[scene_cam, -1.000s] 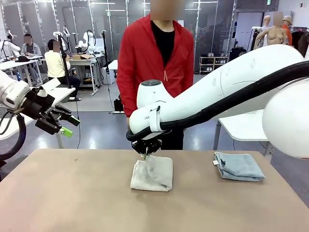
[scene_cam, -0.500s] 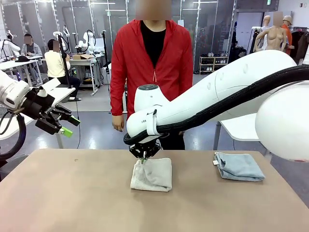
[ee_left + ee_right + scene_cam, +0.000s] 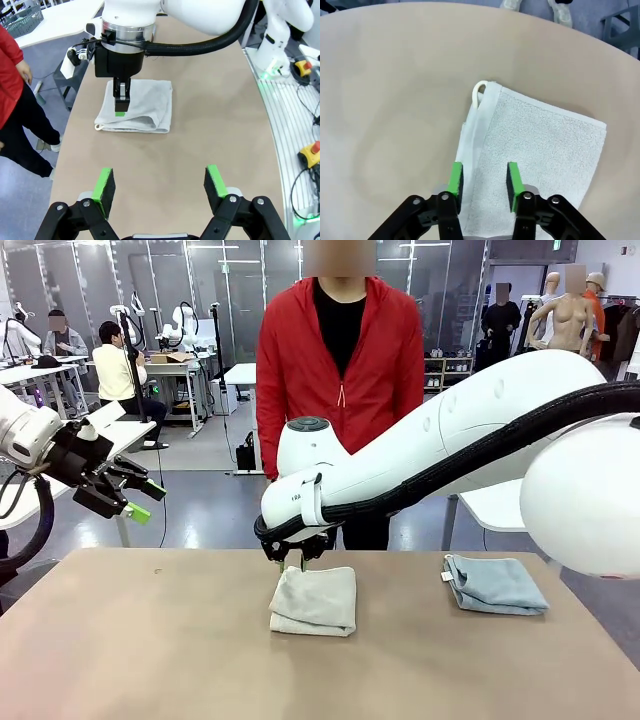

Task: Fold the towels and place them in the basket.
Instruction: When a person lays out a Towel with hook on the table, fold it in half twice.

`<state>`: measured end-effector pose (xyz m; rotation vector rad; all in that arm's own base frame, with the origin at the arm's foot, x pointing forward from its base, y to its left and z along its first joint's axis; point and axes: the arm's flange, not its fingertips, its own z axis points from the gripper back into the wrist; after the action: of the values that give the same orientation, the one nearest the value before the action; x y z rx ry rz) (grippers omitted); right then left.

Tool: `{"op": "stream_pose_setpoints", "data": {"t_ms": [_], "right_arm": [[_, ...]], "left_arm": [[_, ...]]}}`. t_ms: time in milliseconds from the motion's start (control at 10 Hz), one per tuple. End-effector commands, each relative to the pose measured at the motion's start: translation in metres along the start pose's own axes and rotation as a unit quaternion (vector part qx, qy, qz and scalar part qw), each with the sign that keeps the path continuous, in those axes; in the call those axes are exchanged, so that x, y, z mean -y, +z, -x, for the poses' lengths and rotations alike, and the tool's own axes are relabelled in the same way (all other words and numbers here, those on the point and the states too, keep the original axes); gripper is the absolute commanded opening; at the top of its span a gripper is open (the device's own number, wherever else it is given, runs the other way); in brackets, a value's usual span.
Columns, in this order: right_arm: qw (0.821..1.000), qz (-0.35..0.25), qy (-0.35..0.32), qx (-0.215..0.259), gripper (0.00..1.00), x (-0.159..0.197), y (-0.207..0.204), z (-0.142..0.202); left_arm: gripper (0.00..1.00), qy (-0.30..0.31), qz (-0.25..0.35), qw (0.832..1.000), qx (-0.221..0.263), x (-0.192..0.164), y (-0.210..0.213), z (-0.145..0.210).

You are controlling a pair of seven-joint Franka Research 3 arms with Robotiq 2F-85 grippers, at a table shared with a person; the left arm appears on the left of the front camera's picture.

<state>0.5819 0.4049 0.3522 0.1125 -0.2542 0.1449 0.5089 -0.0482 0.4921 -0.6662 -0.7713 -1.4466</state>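
A: What is the cloth under the right hand point(image 3: 300, 562) like?

B: It is the cream-white towel point(image 3: 315, 601), soft looped terry, folded into a thick, roughly square pad. It lies flat near the middle of the surface point(image 3: 150, 660), which is a smooth matte tan sheet. In the right wrist view the towel point(image 3: 535, 150) has a flat woven hem along one edge and a small hanging loop at its corner.

A: And the hand itself?

B: Black fingers with green pads, parted a little and holding nothing. It hangs just above the towel's far edge. In the left wrist view one green pad point(image 3: 120, 114) shows over the cloth point(image 3: 145, 107).

A: How does that compare with a moment back?

B: A second ago the hand was pinched shut on the towel's far edge, lifting it into a small peak. Now the fingers have let go, the hand has stayed at about the same height, and the cloth has settled flat.

A: The other towel?

B: The light blue towel point(image 3: 495, 583) is folded too, a rumpled rectangle with a small white tag at its corner, lying well to the right on the surface. It has not shifted.

A: And the left hand point(image 3: 137, 500)?

B: It is raised off the surface at the left edge, its jaws spread wide and empty, just as before. In its own view the green pads point(image 3: 104, 184) are flat rubbery rectangles set far apart
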Motion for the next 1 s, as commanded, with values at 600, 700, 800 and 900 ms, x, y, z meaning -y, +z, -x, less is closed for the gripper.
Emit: {"op": "stream_pose_setpoints", "data": {"t_ms": [600,700,800,900], "right_arm": [[0.996,-0.076,-0.052,-0.011,1.00,0.089,0.112,0.061],[0.994,-0.085,-0.065,-0.017,1.00,0.101,0.117,0.063],[0.992,-0.096,-0.080,-0.022,1.00,0.110,0.118,0.065],[0.991,-0.098,-0.087,-0.023,1.00,0.115,0.118,0.066]], "left_arm": [[0.90,0.001,0.001,1.000,-0.005,-0.001,0.002,-0.002],[0.90,0.001,0.001,1.000,-0.005,-0.001,0.002,-0.002],[0.90,0.001,0.001,1.000,-0.005,-0.001,0.002,-0.002],[0.90,0.001,0.001,1.000,-0.005,-0.001,0.002,-0.002]]}}
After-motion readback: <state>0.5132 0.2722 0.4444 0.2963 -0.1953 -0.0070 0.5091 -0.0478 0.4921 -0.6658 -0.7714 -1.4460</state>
